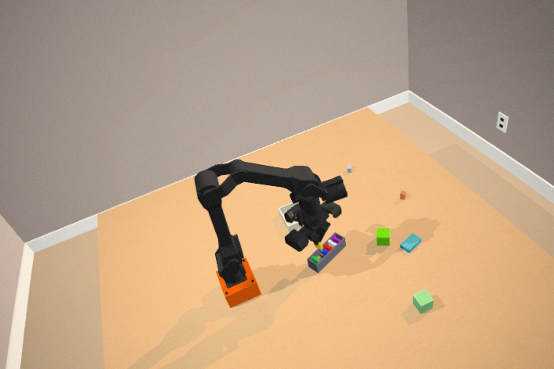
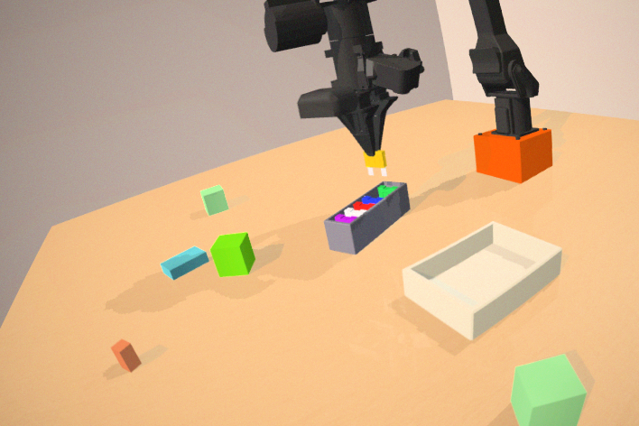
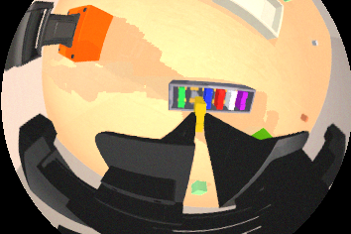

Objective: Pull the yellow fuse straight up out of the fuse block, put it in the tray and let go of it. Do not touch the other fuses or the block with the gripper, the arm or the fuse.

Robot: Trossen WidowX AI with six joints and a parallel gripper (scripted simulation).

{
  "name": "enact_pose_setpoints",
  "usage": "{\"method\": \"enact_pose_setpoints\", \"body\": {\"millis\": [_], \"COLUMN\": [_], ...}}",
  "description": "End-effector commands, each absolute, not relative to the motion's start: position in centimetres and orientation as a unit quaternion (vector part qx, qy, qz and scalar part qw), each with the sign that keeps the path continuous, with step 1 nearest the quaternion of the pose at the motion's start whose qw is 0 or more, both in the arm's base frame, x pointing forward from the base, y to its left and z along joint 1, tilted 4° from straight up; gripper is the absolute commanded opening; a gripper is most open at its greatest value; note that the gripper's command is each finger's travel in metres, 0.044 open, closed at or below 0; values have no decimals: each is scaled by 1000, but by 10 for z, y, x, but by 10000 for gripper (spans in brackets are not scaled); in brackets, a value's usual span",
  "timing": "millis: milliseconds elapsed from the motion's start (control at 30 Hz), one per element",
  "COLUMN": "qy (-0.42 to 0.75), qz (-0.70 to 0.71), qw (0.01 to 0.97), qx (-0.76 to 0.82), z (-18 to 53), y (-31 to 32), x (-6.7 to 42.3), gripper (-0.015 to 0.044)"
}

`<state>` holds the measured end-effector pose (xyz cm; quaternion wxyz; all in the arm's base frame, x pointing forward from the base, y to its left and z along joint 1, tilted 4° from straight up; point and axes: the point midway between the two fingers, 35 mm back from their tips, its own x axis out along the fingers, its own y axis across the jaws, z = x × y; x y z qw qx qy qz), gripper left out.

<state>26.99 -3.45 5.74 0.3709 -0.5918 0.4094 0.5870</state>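
Observation:
My gripper (image 2: 373,148) (image 1: 318,242) (image 3: 199,114) is shut on the yellow fuse (image 2: 375,159) (image 1: 319,245) (image 3: 199,106) and holds it upright, clear above the grey fuse block (image 2: 369,226) (image 1: 333,253) (image 3: 176,85). The fuse's two white prongs hang free just above the block's green end. Green, blue, red, white and purple fuses sit in the block. The cream tray (image 2: 519,286) (image 1: 282,211) (image 3: 278,13) lies apart from the block, empty in the exterior view and partly hidden by the arm in the top view.
The arm stands on an orange base (image 2: 513,152) (image 1: 242,291) (image 3: 88,39). Loose blocks lie around: a lime cube (image 2: 232,254) (image 1: 383,236), a cyan bar (image 2: 183,262) (image 1: 410,242), pale green cubes (image 2: 213,199) (image 2: 548,389) (image 1: 422,301), a small red-brown block (image 2: 125,355) (image 1: 402,194).

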Motion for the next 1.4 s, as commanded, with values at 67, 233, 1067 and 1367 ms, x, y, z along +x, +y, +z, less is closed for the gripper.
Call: {"method": "enact_pose_setpoints", "body": {"millis": [67, 233, 1067, 1367], "qy": [408, 407, 404, 404], "qz": [587, 587, 589, 590], "qw": [374, 375, 379, 379], "qx": [-591, -591, -589, -588], "z": [60, 60, 55, 52], "y": [-22, 3, 147, 187], "x": [276, 287, 303, 295], "gripper": [0, 0, 0, 0]}}
